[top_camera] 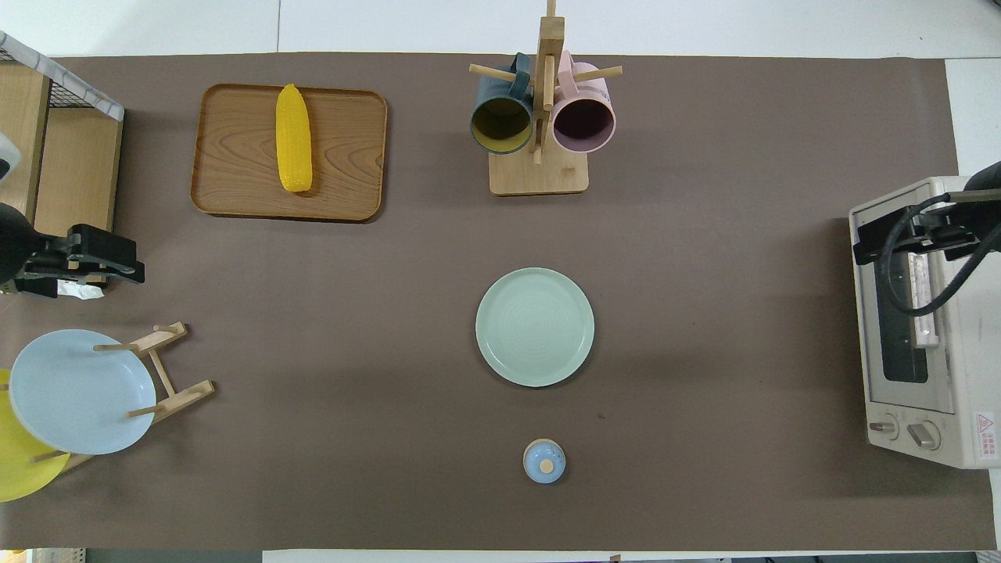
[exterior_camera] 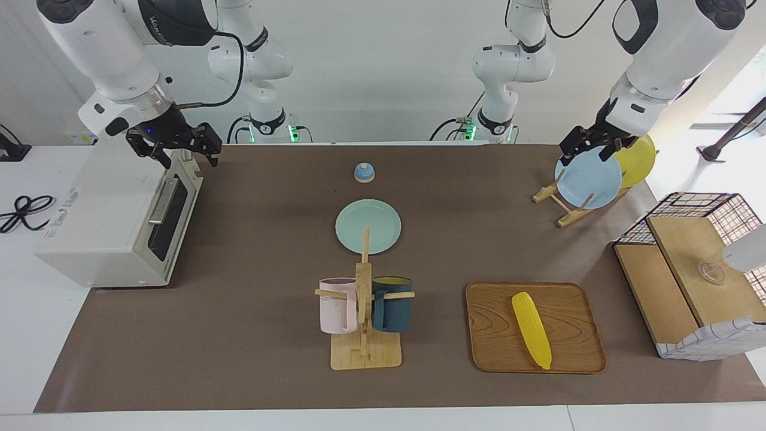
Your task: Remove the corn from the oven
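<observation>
The yellow corn [exterior_camera: 531, 329] [top_camera: 293, 141] lies on a wooden tray [exterior_camera: 574, 353] [top_camera: 352, 156], toward the left arm's end of the table and farther from the robots than the plate rack. The cream-white oven [exterior_camera: 102, 233] [top_camera: 966, 344] stands at the right arm's end with its dark glass door shut. My right gripper [exterior_camera: 179, 157] [top_camera: 868, 246] hangs open just over the top front edge of the oven, above the door handle. My left gripper [exterior_camera: 586, 151] [top_camera: 129, 258] is open and empty, raised just short of the blue plate [exterior_camera: 589, 179].
A plate rack [exterior_camera: 559, 206] holds the blue plate and a yellow plate [exterior_camera: 637, 161]. A wire-and-wood basket [exterior_camera: 700, 269] stands beside the tray. A mug stand [exterior_camera: 365, 350] with two mugs, a green plate [exterior_camera: 368, 226] and a small blue lidded knob [exterior_camera: 364, 172] sit mid-table.
</observation>
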